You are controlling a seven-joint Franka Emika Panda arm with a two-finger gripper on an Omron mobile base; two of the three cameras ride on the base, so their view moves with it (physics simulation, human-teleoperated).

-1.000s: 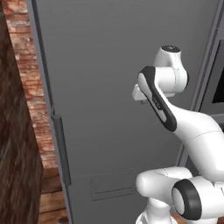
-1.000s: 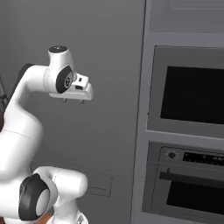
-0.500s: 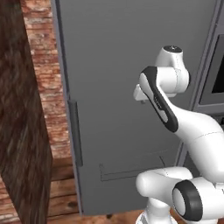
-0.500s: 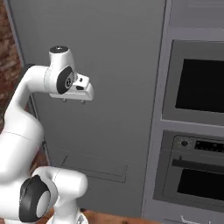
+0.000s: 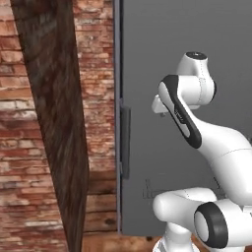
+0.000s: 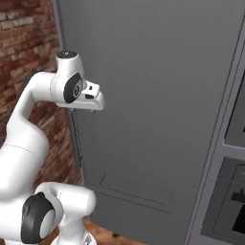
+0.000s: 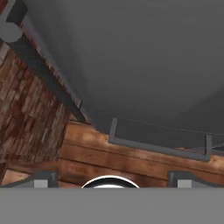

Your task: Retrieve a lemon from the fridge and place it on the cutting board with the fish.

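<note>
The fridge (image 5: 197, 59) is a tall dark grey cabinet with its door shut, filling the space in front of me. Its long vertical bar handle (image 5: 125, 142) runs along the door's left edge and crosses the hand view as a slanted bar (image 7: 48, 74). The lower drawer front has a flat bar handle (image 7: 157, 148). My gripper (image 6: 86, 108) hangs in the air before the door, clear of it, at about handle height. It is open with nothing between its fingertips (image 7: 41, 179). Lemon, cutting board and fish are out of view.
A red brick wall (image 5: 98, 74) stands left of the fridge, with a dark wooden post (image 5: 59, 123) in front of it. Right of the fridge is a built-in oven stack (image 6: 234, 191). The floor (image 7: 87, 153) is wooden planks.
The whole picture has shifted: the base has moved, so the fridge now sits further right and the brick wall and post show at left. The arm keeps its pose, gripper still open.
</note>
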